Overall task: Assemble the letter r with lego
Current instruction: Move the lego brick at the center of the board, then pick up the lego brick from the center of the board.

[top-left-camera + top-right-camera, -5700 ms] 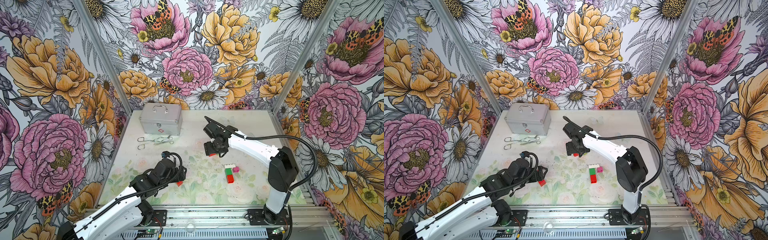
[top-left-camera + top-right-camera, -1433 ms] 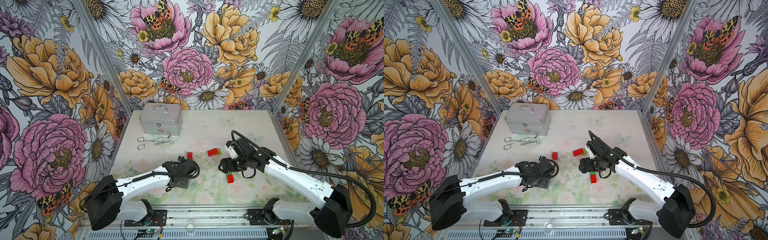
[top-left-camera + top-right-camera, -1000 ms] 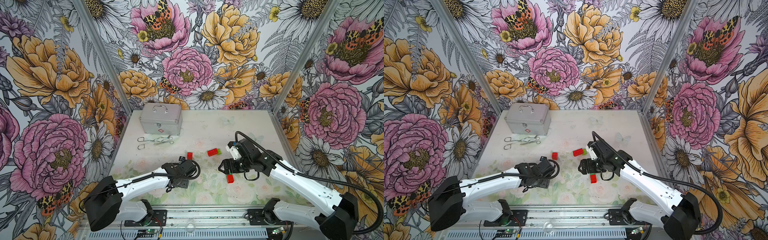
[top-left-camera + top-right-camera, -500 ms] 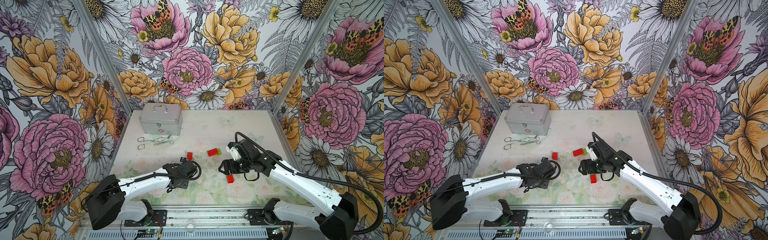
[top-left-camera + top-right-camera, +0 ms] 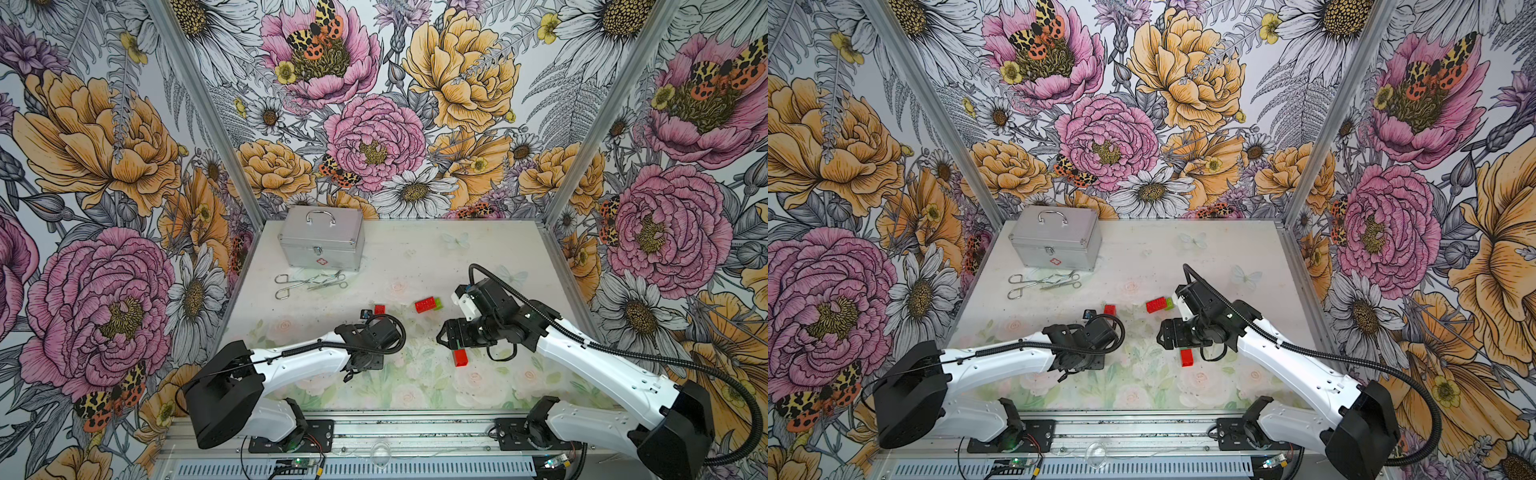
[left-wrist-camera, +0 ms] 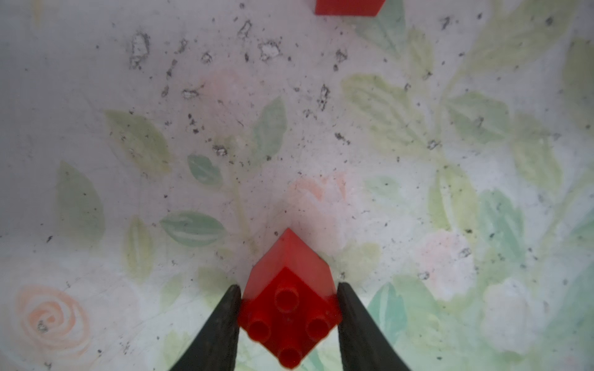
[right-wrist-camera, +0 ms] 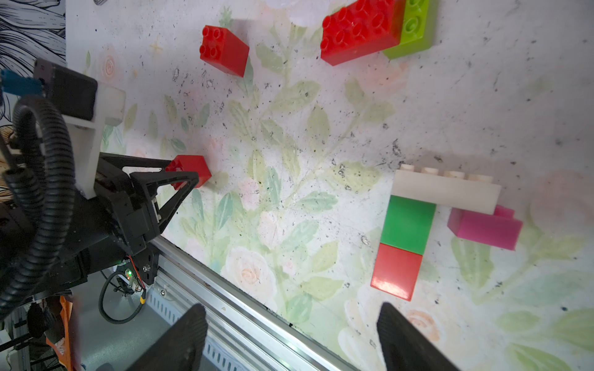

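Left gripper [image 6: 288, 289] is clamped on a small red brick [image 6: 291, 257], its two black fingers [image 6: 221, 321] pressing on opposite corners and the studs turned toward the wrist camera. Whether the brick touches the table [image 5: 478, 257] cannot be told. It is well apart from the silver case [image 5: 320, 245], toward the front rail, and in both top views the left arm's wrist hides it. Right gripper [image 7: 291, 306] has its jaws wide apart with nothing between them; it hangs farther from the case than the left one, on the right arm's side. Below it lies the partly built letter: a white brick [image 7: 443, 191] across the top, a dark green brick [image 7: 408, 225] against it, a red end brick [image 7: 397, 273] touching the green, and a pink brick [image 7: 485, 228] at the white one's other end. In a top view only the red end brick [image 5: 460, 357] and a sliver of green show, and the gripper covers the white and pink ones. Between the case and the grippers lie a loose red cube [image 5: 379, 309] and a long red brick [image 5: 425, 305] touching a lime brick [image 5: 437, 304]. Metal forceps [image 5: 309, 282] lie just in front of the case. The case is closed, so what it holds cannot be seen.
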